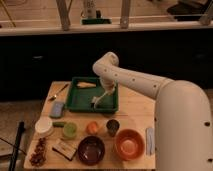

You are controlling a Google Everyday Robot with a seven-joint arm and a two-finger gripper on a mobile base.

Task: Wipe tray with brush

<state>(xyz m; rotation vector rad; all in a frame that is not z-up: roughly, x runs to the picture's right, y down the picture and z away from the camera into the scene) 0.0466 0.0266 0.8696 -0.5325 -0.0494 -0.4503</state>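
The dark-green tray (80,101) lies at the back middle of the wooden table. My gripper (107,90) hangs over the tray's right half, shut on the pale handle of the brush (100,98). The brush slants down to the left and its whitish bristle head (95,104) rests on the tray floor near the front. A yellowish object (86,85) lies in the tray's back left part. My white arm comes in from the right and bends over the tray.
A blue-grey sponge (57,108) and a metal utensil lie left of the tray. In front stand a white bowl (44,126), green cup (69,131), dark cup (113,126), dark bowl (91,149) and orange bowl (130,143).
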